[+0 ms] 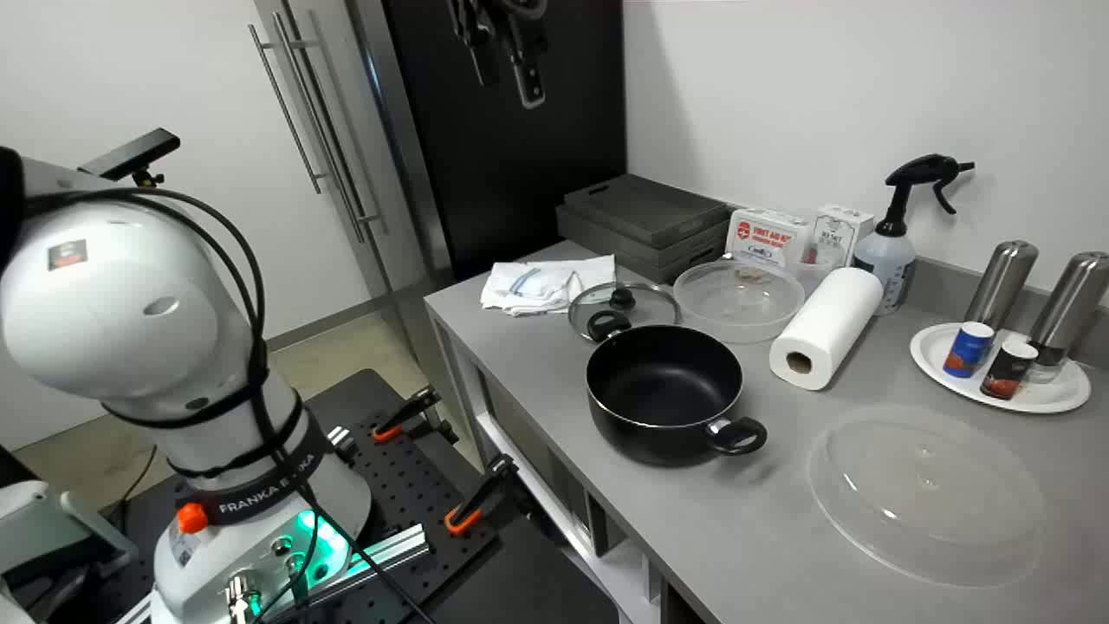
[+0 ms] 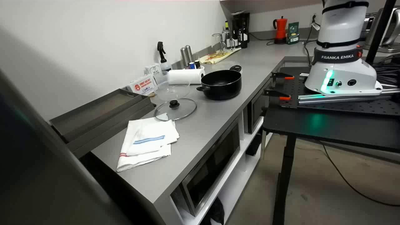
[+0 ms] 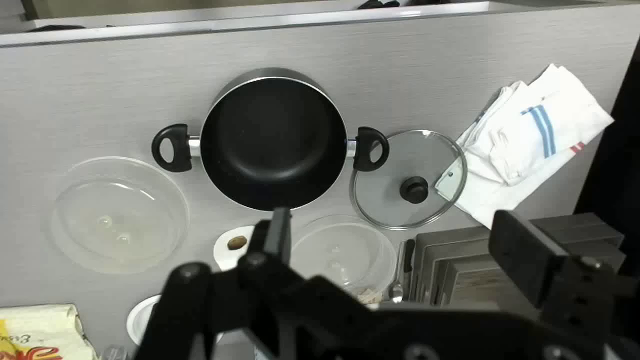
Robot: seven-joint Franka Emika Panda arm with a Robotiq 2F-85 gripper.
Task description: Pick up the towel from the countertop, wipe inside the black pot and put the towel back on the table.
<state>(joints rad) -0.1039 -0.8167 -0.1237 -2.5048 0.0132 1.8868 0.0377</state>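
White cloth towel [image 2: 150, 142], loosely folded in uneven layers and slightly rumpled, has a pair of blue stripes across the top fold and a short pair of red ones at an edge. It lies near the end of the grey countertop [image 2: 203, 128], one corner showing through the edge of the glass lid [image 3: 411, 188], black pot [image 3: 273, 142] upright on the lid's other side. Gripper [image 3: 395, 242] hangs above the countertop, jaws spread wide.

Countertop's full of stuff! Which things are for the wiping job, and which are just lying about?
For the job:
white towel
black pot
countertop
hand

Just lying about:
glass lid
paper towel roll
spray bottle
first aid box
gray trays
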